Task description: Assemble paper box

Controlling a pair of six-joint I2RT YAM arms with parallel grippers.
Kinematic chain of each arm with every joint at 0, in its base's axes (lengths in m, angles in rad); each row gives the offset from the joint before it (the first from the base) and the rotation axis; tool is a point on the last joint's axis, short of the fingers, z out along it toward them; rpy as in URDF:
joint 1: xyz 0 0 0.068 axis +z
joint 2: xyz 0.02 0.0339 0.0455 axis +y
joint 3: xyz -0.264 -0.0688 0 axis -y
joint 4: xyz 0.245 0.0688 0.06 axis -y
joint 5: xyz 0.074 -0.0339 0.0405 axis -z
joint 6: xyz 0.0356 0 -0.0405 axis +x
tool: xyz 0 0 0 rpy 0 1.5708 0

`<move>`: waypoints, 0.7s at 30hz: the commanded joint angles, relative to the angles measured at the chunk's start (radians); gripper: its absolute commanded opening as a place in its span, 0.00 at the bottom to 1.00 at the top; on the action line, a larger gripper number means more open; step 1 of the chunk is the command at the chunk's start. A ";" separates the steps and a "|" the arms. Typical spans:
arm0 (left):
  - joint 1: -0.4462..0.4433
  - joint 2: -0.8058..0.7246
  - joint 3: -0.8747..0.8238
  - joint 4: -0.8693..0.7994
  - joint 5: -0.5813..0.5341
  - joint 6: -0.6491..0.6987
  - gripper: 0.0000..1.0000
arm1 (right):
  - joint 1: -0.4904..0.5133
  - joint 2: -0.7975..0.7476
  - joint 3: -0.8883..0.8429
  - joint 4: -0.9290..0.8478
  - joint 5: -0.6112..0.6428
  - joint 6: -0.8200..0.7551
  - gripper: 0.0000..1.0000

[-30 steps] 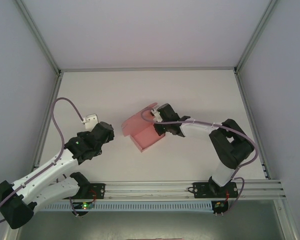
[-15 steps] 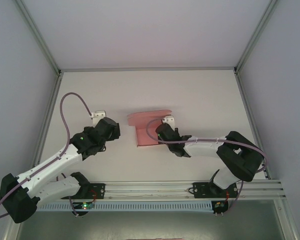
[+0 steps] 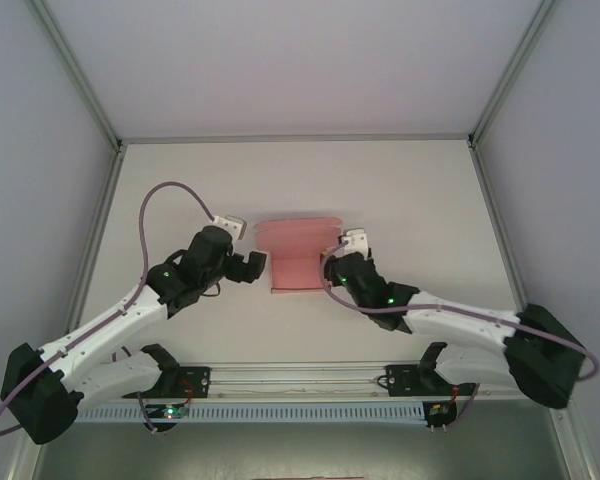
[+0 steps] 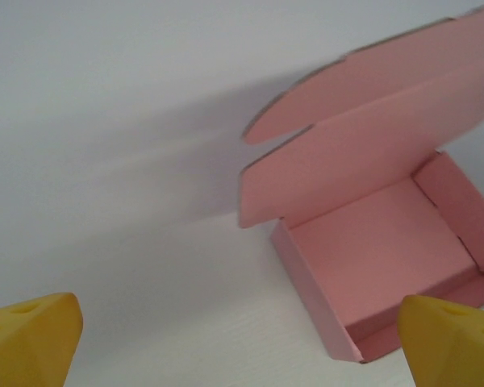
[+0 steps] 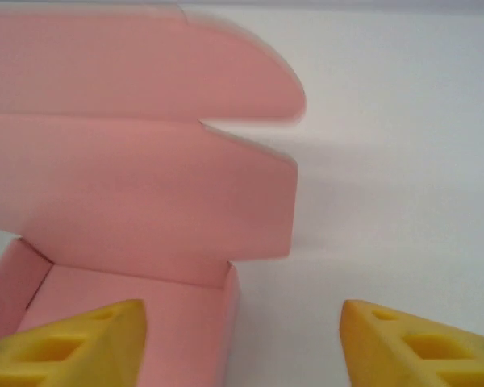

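The pink paper box (image 3: 298,270) lies on the white table (image 3: 420,200) as an open tray, its lid flap (image 3: 298,232) standing up on the far side. My left gripper (image 3: 256,266) is open just left of the box and apart from it. In the left wrist view the box (image 4: 379,250) sits ahead and right, its near corner by the right yellow fingertip (image 4: 456,343). My right gripper (image 3: 332,268) is open at the tray's right wall. In the right wrist view that wall (image 5: 230,322) stands between the open fingers (image 5: 73,347), with the lid (image 5: 137,185) behind.
Metal frame rails (image 3: 100,250) border the table on the left, right and back. A rail with the arm bases (image 3: 310,378) runs along the near edge. White table surface stretches behind the box and to both sides.
The left gripper moved right, up to the box's left side. The right gripper rose at the box's right wall. The box turned from skewed to square with the table edges.
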 commanded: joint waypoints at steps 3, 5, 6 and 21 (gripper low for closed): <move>0.083 0.089 0.063 0.082 0.203 0.215 1.00 | -0.295 -0.137 0.021 -0.068 -0.565 -0.468 0.98; 0.161 0.163 0.126 0.057 0.307 0.237 1.00 | -0.443 -0.129 0.063 -0.078 -0.803 -0.542 0.98; 0.198 0.198 0.156 0.039 0.392 0.256 0.99 | -0.500 -0.113 0.083 -0.081 -0.901 -0.571 0.98; 0.236 0.578 0.479 -0.259 0.589 0.607 0.79 | -0.602 0.499 0.604 -0.476 -1.303 -0.898 0.86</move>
